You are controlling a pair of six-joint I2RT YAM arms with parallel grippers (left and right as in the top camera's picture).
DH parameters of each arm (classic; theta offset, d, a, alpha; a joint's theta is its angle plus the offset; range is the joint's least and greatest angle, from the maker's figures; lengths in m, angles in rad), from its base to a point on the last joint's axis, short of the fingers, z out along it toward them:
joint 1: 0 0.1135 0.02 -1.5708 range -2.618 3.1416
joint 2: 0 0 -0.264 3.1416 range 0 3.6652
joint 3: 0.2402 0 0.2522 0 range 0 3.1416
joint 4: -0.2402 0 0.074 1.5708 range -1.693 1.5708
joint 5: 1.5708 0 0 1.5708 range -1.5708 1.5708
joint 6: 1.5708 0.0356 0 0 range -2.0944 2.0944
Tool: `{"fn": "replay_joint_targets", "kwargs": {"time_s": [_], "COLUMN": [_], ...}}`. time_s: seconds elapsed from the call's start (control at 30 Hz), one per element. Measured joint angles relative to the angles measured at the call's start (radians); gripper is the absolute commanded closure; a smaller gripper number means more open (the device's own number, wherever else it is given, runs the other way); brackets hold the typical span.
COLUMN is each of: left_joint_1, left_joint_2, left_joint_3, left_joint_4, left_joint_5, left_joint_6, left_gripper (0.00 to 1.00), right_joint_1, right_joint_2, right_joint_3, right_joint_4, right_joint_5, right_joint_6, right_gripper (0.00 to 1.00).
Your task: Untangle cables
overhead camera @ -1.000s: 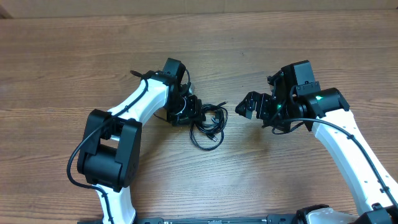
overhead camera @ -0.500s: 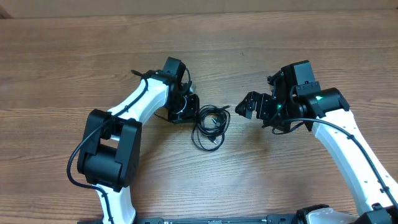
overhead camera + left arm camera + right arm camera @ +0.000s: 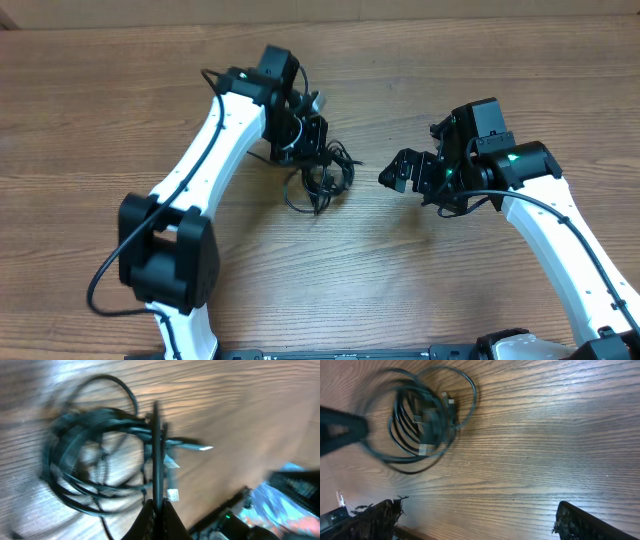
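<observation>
- Beneath everything is a brown wood-grain table [image 3: 480, 60]. A paler strip runs along its far edge at 12 o'clock in the overhead view.
- Task item: a bundle of thin black cords [image 3: 318, 182] with small plug ends hangs from the left gripper just left of centre. Its loops overlap.
- Left gripper [image 3: 312, 135]: positioned at 12 o'clock of the bundle and touching it. In the left wrist view its fingers [image 3: 147, 520] are pressed together on one strand. That strand runs straight up from them toward 12 o'clock, and the remaining loops sit at 9 o'clock.
- Right gripper [image 3: 392, 172]: positioned at 3 o'clock of the bundle and apart from it. Its fingers [image 3: 375, 517] are spread wide at the 7 and 5 o'clock corners of the right wrist view, with nothing between them.
- Markings: the pale plug tips [image 3: 172, 494] are too blurred to read. A green indicator light [image 3: 513, 156] glows on the right arm [image 3: 560, 240].
- Count: two white-and-black arms, including the left arm [image 3: 215, 150]; two grippers; one bundle. The separate cords in the tangle cannot be counted.
</observation>
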Motion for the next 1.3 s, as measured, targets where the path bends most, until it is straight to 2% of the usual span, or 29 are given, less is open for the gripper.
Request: {"fn": "replay_joint_targets", "kwargs": {"time_s": [0.23,0.43,0.7,1.0,1.3], "left_joint_1": [0.0,0.0,0.0,0.0,-0.046], "left_joint_2": [-0.143,-0.263,-0.32,-0.319,-0.319], "left_joint_3": [0.07,0.074,0.075,0.075,0.075], "left_joint_4": [0.034,0.044,0.049,-0.027,0.054], "left_joint_5": [0.164,0.233,0.233,-0.007,0.139], "left_joint_6": [0.027,0.026,0.026,-0.047,-0.068], "left_gripper": [0.96,0.96,0.96,0.96,0.96], "right_joint_1": [0.0,0.0,0.0,0.0,0.001], "right_joint_2": [0.0,0.0,0.0,0.0,0.0], "right_joint_3": [0.0,0.0,0.0,0.0,0.0], "right_joint_4": [0.058,0.095,0.119,0.196,0.23], "right_joint_5": [-0.12,-0.198,-0.279,-0.467,-0.52], "right_joint_6": [0.0,0.001,0.0,0.0,0.001], "right_gripper": [0.0,0.0,0.0,0.0,0.0]}}
